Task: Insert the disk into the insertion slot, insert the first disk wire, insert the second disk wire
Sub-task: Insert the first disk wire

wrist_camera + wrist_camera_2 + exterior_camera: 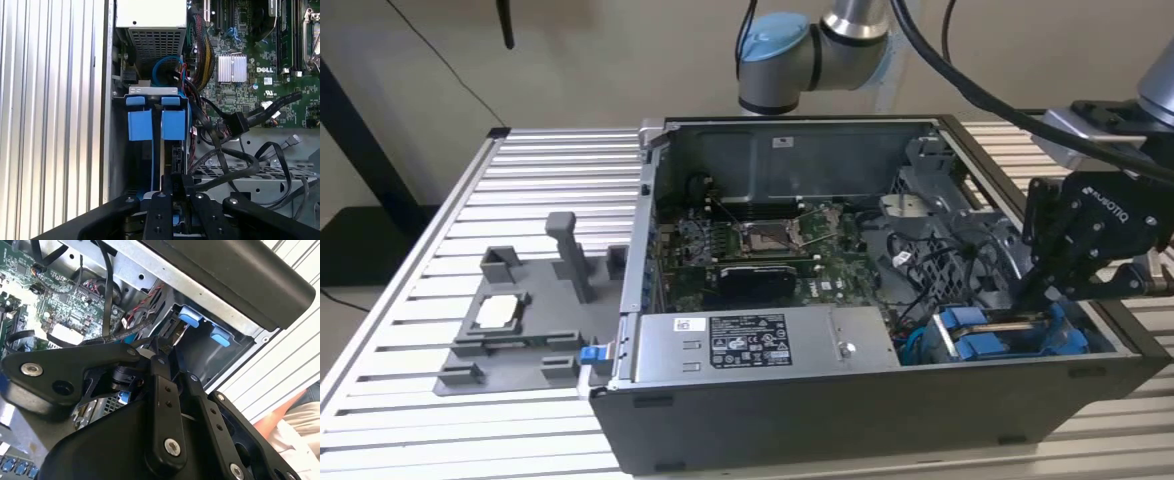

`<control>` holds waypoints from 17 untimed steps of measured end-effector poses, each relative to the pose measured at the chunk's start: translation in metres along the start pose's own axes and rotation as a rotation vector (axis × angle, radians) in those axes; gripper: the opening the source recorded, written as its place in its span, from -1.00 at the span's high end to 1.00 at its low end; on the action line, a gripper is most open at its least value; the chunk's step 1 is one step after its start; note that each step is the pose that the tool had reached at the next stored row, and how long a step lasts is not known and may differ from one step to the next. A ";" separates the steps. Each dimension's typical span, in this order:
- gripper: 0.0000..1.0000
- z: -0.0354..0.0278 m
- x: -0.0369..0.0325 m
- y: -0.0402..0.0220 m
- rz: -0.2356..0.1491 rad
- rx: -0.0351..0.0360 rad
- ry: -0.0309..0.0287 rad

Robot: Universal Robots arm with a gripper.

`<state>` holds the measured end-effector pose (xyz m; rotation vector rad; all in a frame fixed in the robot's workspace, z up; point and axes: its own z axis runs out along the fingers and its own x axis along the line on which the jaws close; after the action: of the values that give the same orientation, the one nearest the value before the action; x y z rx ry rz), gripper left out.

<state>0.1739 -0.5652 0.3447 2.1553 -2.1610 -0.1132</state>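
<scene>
Nearest to us in the exterior view is the dark front wall of the open computer case (pixel 854 420), which lies on a slatted metal table (pixel 400 400). Just behind that wall the grey power-supply box (pixel 747 345) fills the near middle of the case.

In the case's near corner, on the exterior view's right, is the drive bay. There the disk (pixel 981 345) sits down in its slot, and we see mostly the bright blue carrier. In the first wrist view its blue tabs (pixel 173 125) stand side by side at the mouth of the bay. The second wrist view shows them (pixel 189 317) tucked under the case edge.

The gripper (pixel 1037 290) reaches down into this same corner and hangs right over the disk. In both wrist views (pixel 175 179) (pixel 164 346) the pincer looks clenched, its tips drawn close together. Most likely something is pinched between them.

Beside the bay, black cables (pixel 237 122) lie loose across a perforated metal cage. Farther in, the green motherboard (pixel 761 240) covers the floor of the case.

Out on the table, on the exterior view's left, rests a grey fixture tray (pixel 520 345). Beyond the far wall of the case we see the arm's blue-capped joint (pixel 787 50).
</scene>
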 end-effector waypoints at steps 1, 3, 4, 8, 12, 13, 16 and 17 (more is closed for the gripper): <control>0.62 0.0001 0.0000 0.0000 0.000 0.0000 -0.0001; 0.62 0.0000 0.0001 0.0000 0.000 0.0000 0.0000; 0.62 0.0001 0.0001 -0.0001 0.000 0.0000 -0.0001; 0.62 0.0007 0.0001 -0.0008 0.000 0.0003 0.0000; 0.62 0.0014 -0.0006 -0.0020 0.000 0.0035 -0.0007; 0.62 0.0013 -0.0009 -0.0022 0.000 0.0060 -0.0010; 0.62 0.0016 -0.0019 -0.0032 0.000 0.0140 -0.0032; 0.62 0.0018 -0.0021 -0.0034 0.000 0.0159 -0.0042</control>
<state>0.1770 -0.5631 0.3425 2.1659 -2.1711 -0.1010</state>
